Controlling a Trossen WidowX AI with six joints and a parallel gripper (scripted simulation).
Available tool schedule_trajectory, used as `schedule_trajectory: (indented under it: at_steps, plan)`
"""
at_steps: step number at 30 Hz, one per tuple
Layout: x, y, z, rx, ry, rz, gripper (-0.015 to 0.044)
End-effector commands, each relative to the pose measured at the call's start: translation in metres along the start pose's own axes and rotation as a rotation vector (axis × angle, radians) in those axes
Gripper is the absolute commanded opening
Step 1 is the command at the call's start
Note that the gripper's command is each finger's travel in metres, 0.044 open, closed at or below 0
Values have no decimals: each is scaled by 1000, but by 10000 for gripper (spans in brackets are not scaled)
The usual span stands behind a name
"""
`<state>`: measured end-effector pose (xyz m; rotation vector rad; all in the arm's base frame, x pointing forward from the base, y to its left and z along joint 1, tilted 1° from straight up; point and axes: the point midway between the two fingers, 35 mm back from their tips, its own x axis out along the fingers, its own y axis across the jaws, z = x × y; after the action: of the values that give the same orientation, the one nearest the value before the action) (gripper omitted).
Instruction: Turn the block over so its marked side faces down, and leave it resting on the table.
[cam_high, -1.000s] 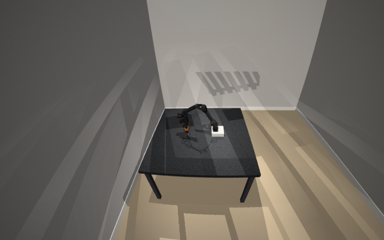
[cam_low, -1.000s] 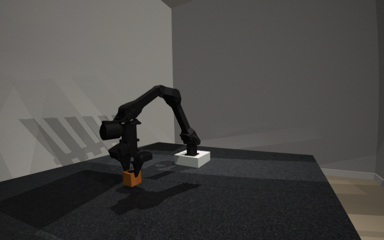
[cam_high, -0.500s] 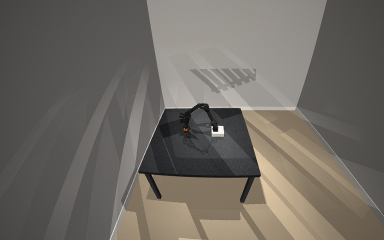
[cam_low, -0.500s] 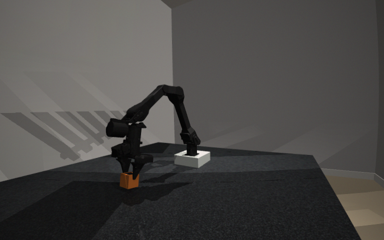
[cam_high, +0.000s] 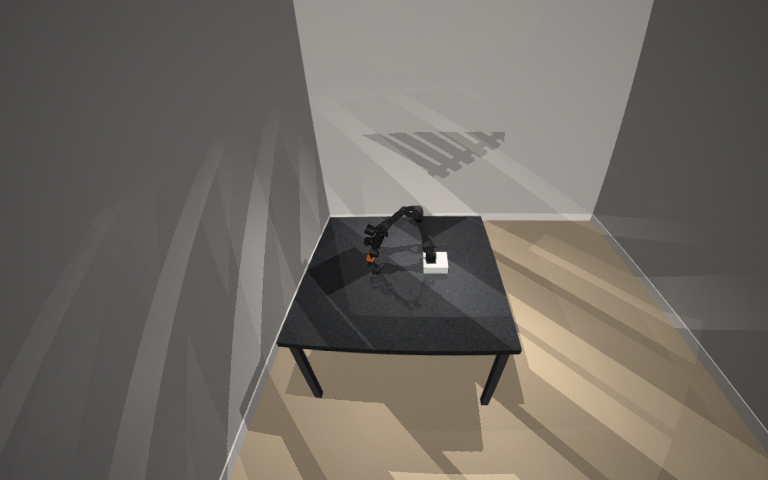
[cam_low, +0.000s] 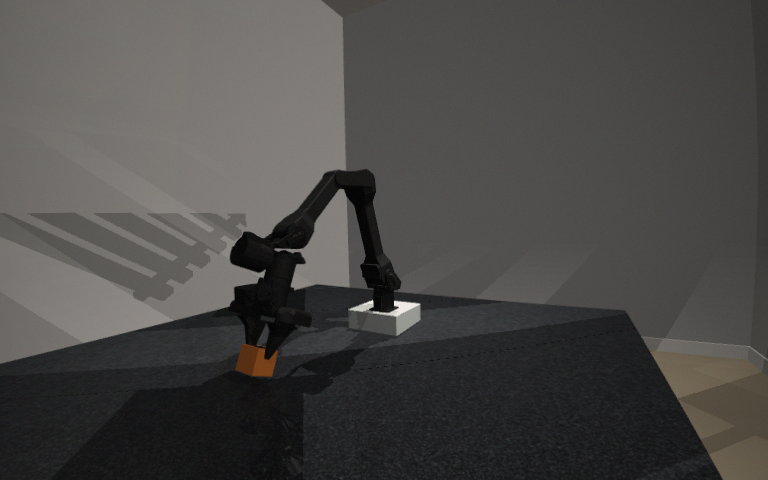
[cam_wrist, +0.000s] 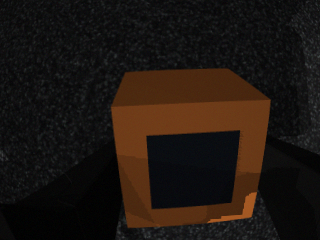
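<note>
The orange block (cam_high: 369, 258) (cam_low: 254, 362) (cam_wrist: 190, 87) is between the two fingers of my gripper (cam_high: 371, 255) (cam_low: 259, 352) (cam_wrist: 187, 147), which is shut on it from opposite sides. The block's marked side, with a dark square (cam_wrist: 194, 170), faces up toward the wrist camera. In the exterior view the gripper points down and slants a little, and the block tilts slightly with it. The block is low over the black table (cam_high: 430, 333) (cam_low: 509, 407). I cannot tell whether its bottom edge touches the table.
The arm's white base block (cam_high: 439, 266) (cam_low: 373, 323) stands on the table, to the right of the orange block in the top and exterior views. A wall runs close along the table's left edge in the top view. Shadows of the arm and broad patches of light cross the table.
</note>
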<state>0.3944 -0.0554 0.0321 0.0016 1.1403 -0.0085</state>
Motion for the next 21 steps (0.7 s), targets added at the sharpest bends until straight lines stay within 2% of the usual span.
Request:
schedule_trajectory:
  at_steps: [1,8,21]
  plan:
    - [-4,1,-1,-6,-55,2,0]
    - [-5,1,-3,-8,-107,2,0]
    - [22,-1,-2,-1,-302,3,0]
